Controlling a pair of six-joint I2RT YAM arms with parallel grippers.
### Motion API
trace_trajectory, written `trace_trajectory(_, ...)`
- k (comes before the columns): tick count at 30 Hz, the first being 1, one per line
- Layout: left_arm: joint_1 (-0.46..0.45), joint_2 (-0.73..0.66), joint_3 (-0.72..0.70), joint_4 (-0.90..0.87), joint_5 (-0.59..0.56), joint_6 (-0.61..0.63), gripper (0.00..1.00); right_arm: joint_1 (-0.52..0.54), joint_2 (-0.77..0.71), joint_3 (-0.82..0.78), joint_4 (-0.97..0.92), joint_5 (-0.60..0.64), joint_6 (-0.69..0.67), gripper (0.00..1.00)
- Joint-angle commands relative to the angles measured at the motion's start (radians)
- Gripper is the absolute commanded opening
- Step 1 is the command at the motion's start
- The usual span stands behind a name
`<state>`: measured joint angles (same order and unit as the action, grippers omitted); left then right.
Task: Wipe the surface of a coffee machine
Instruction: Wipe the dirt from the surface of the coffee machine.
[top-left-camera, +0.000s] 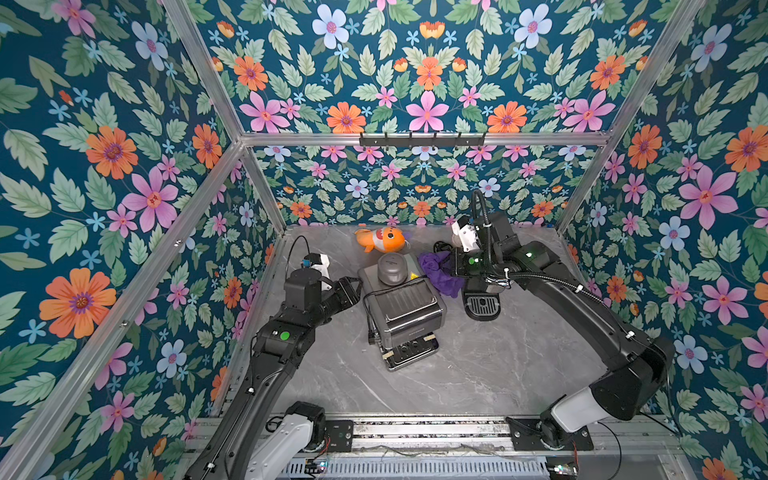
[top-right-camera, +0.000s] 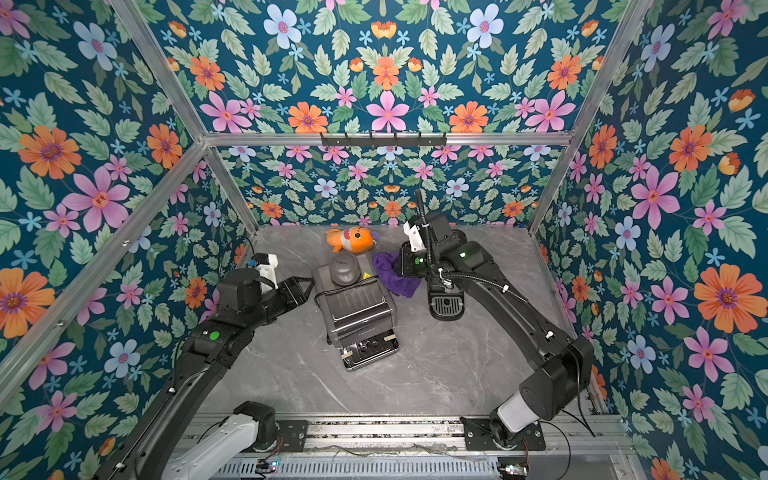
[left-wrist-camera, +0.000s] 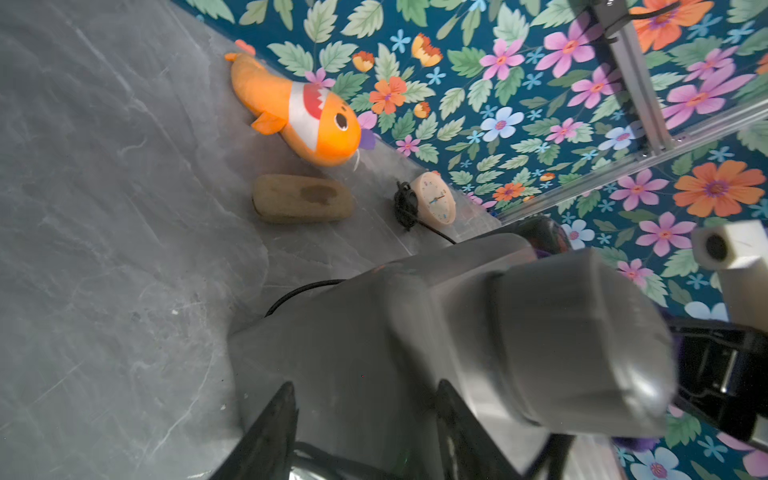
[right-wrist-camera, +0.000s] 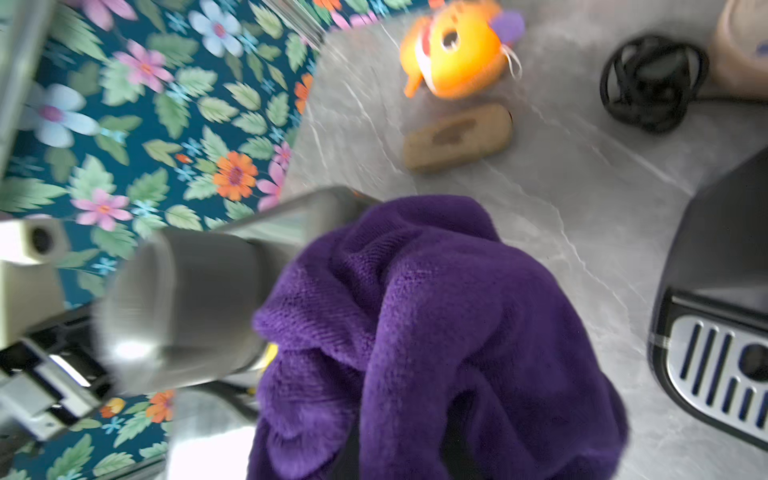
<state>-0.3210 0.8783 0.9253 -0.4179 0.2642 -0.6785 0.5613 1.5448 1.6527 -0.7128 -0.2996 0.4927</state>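
Purple fleece cloth (top-left-camera: 438, 272), pinched by the right tool (top-left-camera: 453, 268) (jaws closed), touches the grey boxy coffee machine (top-left-camera: 405, 309); the left tool (top-left-camera: 358, 288) gapes alongside.

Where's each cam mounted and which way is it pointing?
Top views: high above the arm bases, looking down on the table; both arms show.
Left wrist: behind the left hand, facing the coffee machine; fingertips show.
Right wrist: behind the right hand, facing the purple cloth it holds; hand mostly hidden.
Both wrists share: fish toy, sponge.
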Motion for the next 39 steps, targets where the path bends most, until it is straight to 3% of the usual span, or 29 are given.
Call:
trace_trajectory(1, 0.0, 0.003, 0.01, 0.002, 0.03, 0.013, 0.55, -0.013, 0.029, 0.1, -0.076, 0.047, -0.041, 0.0)
trace_trajectory(6, 0.001, 0.006, -0.019, 0.029, 0.066, -0.013, 0.55, -0.028, 0.104, 0.173, -0.09, 0.032, -0.061, 0.0)
trace_trajectory(10, 0.002, 0.011, -0.041, 0.033, 0.072, -0.015, 0.56, -0.02, 0.186, 0.123, -0.081, 0.004, -0.054, 0.0)
trace_trajectory(15, 0.001, 0.007, -0.062, 0.042, 0.081, -0.019, 0.56, -0.012, 0.17, -0.009, -0.022, 0.001, -0.007, 0.0)
trace_trajectory(23, 0.001, 0.002, -0.077, 0.038, 0.064, -0.018, 0.56, 0.043, 0.175, -0.059, -0.02, 0.042, 0.003, 0.0)
trace_trajectory(39, 0.002, 0.003, -0.095, 0.037, 0.053, -0.024, 0.55, 0.04, 0.19, -0.227, 0.099, 0.051, 0.05, 0.0)
